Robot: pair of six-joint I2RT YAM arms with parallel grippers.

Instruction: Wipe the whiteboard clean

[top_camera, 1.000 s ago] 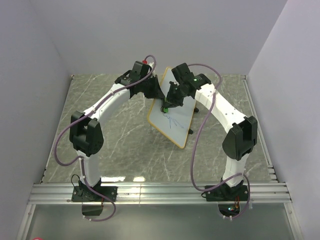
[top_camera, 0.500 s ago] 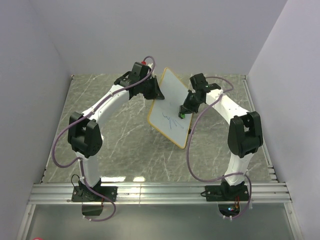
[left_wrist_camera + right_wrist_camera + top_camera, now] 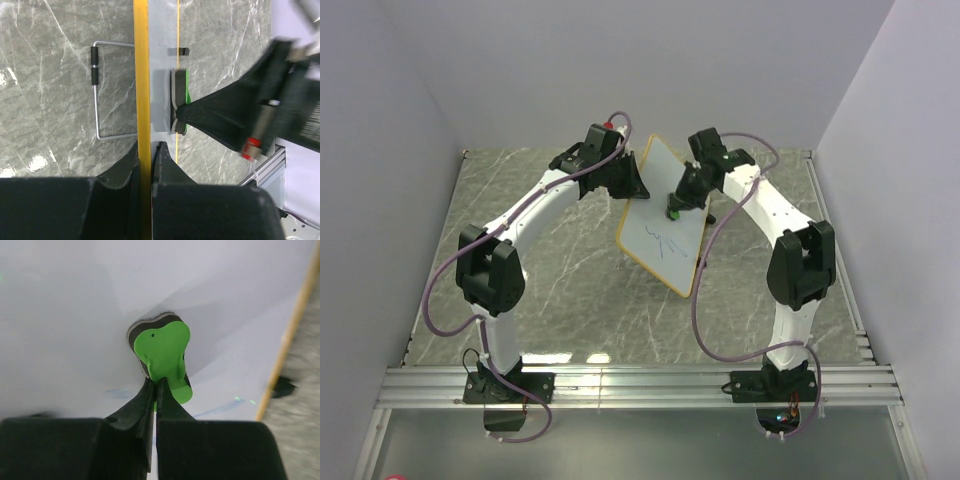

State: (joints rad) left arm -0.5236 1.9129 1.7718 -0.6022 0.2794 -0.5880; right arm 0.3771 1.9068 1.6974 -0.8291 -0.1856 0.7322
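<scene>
The whiteboard [image 3: 665, 225], white with an orange-tan rim, is held tilted above the marble table, with faint blue scribbles on its lower half. My left gripper [image 3: 632, 186] is shut on its upper left rim; the left wrist view shows the yellow rim [image 3: 141, 90] edge-on between my fingers. My right gripper [image 3: 678, 205] is shut on the small green eraser [image 3: 162, 357], which presses flat against the board's upper middle. The eraser also shows in the left wrist view [image 3: 179, 102]. Faint blue marks [image 3: 117, 392] lie just below it on the board.
A bent wire stand [image 3: 97, 90] with a black sleeve lies on the marble table behind the board. Grey walls close in the table on three sides. An aluminium rail [image 3: 640, 385] runs along the near edge by the arm bases.
My right gripper has swept the eraser across the board, from the left middle toward the right and then up to the upper middle. The left gripper and board have stayed put.
</scene>
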